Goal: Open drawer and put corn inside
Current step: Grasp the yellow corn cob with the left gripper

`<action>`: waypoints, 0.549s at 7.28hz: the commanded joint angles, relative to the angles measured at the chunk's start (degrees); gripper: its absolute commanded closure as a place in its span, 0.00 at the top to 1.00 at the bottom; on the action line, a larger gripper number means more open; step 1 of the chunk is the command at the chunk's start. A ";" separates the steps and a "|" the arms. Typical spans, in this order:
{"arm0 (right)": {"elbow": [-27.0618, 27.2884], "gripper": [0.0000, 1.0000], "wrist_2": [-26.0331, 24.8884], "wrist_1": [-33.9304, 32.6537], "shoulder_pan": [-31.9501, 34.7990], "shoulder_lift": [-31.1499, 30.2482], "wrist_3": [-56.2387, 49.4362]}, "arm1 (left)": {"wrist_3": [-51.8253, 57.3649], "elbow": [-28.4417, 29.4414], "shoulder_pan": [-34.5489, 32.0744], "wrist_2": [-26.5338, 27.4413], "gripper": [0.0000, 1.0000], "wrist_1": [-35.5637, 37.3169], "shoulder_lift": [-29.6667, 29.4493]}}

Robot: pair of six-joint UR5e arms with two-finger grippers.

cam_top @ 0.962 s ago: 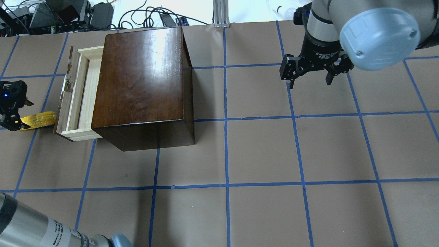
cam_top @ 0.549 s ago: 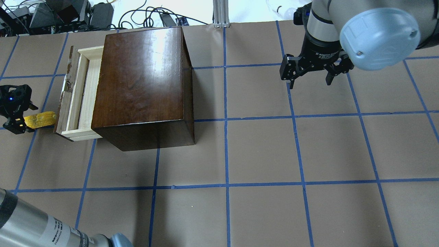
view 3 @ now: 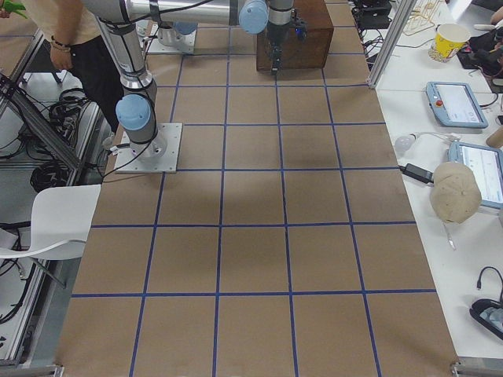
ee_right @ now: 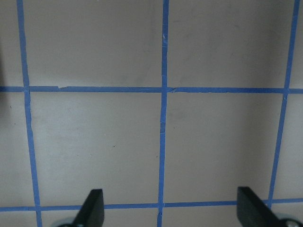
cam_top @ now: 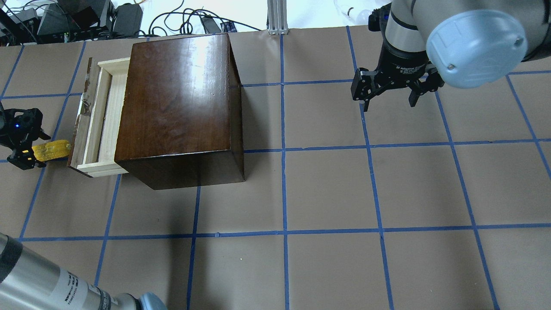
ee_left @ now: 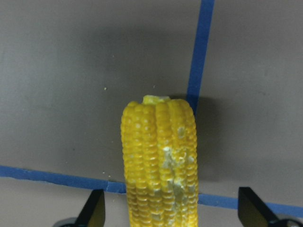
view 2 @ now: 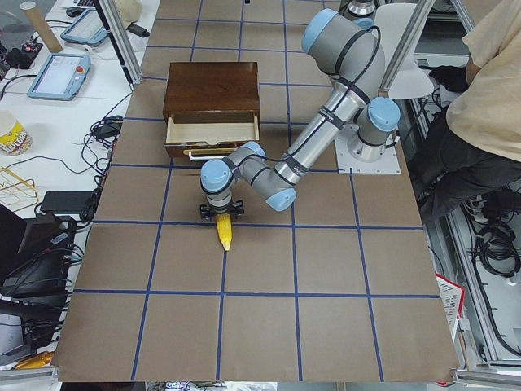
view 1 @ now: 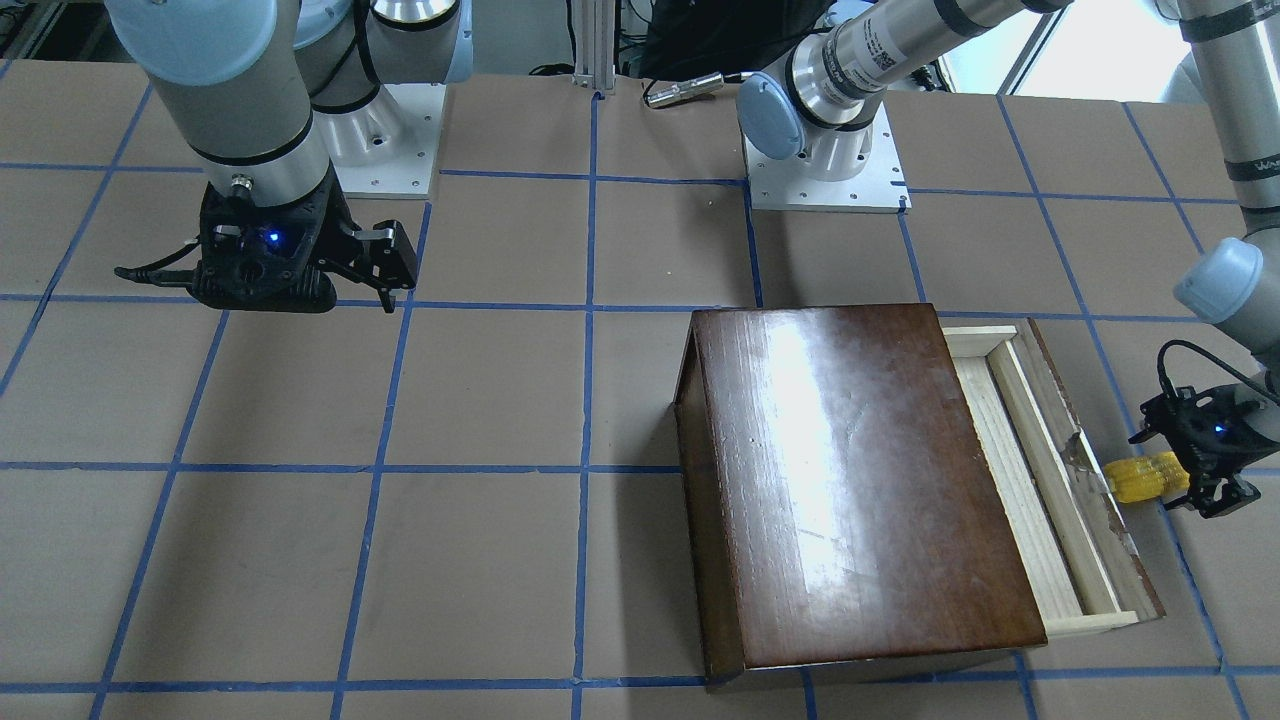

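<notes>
The yellow corn (cam_top: 52,150) lies on the table just left of the drawer's front panel, tip toward it. It also shows in the front view (view 1: 1145,478) and the left wrist view (ee_left: 158,161). My left gripper (cam_top: 34,150) is open, its fingers (ee_left: 94,210) wide apart on either side of the cob's thick end. The pale wood drawer (cam_top: 105,116) is pulled partly out of the dark-brown box (cam_top: 176,99) and looks empty. My right gripper (cam_top: 389,103) is open and empty, held above the table at the far right.
The table is brown paper with a grid of blue tape (cam_top: 284,189). Cables and equipment (cam_top: 64,17) lie past the far edge. The left arm's forearm (cam_top: 43,284) crosses the near left corner. A person (view 2: 488,81) stands beside the robot base.
My left gripper has moved down over the corn, so its fingers now straddle more of the cob. The corn, drawer and right arm have not visibly moved.
</notes>
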 commanded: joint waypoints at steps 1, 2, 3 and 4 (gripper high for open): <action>-0.08 1.00 0.00 0.00 0.00 -0.03 0.00 | 0.03 0.45 0.00 -0.03 0.57 0.03 -0.37; 0.01 1.00 0.00 0.00 0.00 -0.03 0.00 | -0.23 0.28 0.09 -0.55 0.24 0.29 -0.28; 0.01 1.00 0.00 0.00 0.00 -0.03 0.00 | -0.15 0.28 0.18 -0.64 0.00 2.21 -0.28; 0.01 1.00 0.00 0.00 0.00 -0.03 0.00 | -0.32 0.28 0.44 -0.90 0.00 2.06 -0.20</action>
